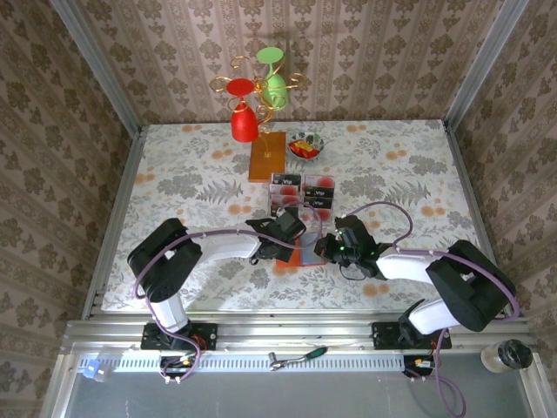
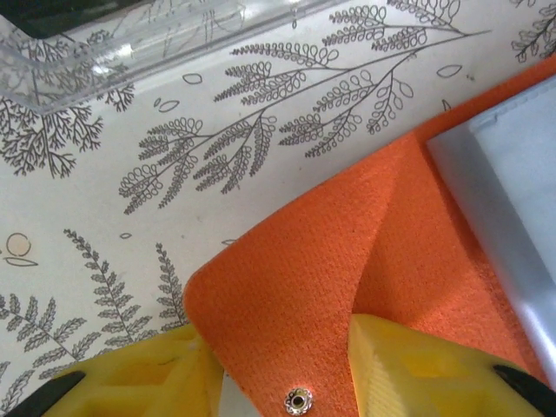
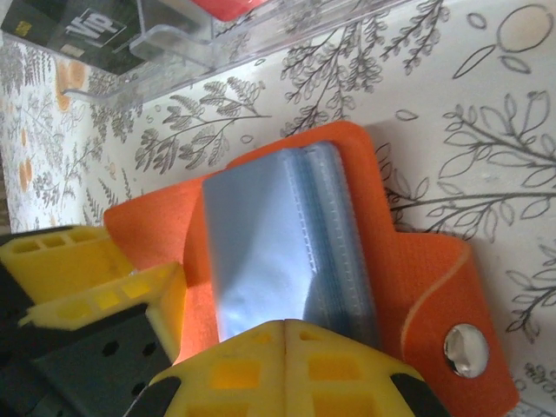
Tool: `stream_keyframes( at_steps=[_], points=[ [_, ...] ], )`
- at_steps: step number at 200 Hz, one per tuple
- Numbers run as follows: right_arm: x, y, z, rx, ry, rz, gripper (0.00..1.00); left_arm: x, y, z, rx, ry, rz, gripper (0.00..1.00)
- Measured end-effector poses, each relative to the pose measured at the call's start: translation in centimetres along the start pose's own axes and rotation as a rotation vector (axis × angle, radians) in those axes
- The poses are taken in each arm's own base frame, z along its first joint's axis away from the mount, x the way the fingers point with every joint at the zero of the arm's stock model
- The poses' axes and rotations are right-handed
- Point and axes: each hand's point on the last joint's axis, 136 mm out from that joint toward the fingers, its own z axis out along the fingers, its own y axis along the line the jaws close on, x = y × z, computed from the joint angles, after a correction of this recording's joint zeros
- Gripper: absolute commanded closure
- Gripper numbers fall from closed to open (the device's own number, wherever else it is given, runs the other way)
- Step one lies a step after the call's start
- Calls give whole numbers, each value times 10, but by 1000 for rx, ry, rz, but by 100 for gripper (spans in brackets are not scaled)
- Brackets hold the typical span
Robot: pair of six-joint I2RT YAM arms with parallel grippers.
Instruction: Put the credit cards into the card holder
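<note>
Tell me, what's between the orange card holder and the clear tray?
Just bare flowery tablecloth between the card holder and clear tray, seen from the left wrist.

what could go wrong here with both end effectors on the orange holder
1. The left end effector is still part open around the card holder's cover corner, so the flap might slip free.
2. The right end effector sits shut on the clear sleeves; pulling apart could strain or tear them.

A bright orange card holder (image 3: 408,261) with pale blue-grey sleeves and a silver snap is seen just beyond the yellow fingers (image 3: 287,365) of the right gripper. Past it, black cards (image 3: 74,30) with white print and a red card (image 3: 230,7) are shown in a clear tray (image 3: 174,43). The tablecloth (image 2: 104,217) is patterned with grey ferns and orange blossoms on cream.
</note>
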Motion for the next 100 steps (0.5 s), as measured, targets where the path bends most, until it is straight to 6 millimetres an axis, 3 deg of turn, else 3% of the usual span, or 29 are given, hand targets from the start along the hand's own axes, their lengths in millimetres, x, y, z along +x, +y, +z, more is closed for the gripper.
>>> stream_keyframes(
  at_steps=[29,75,100],
  points=[
    [8,9,-5,1,27,-39,96,-4,2,2,1,-21,0,57],
    [2,57,-8,-70,26,-118,96,-5,2,2,3,-30,7,57],
    [3,60,2,-58,44,-126,98,-3,4,0,4,-34,5,57]
  ],
)
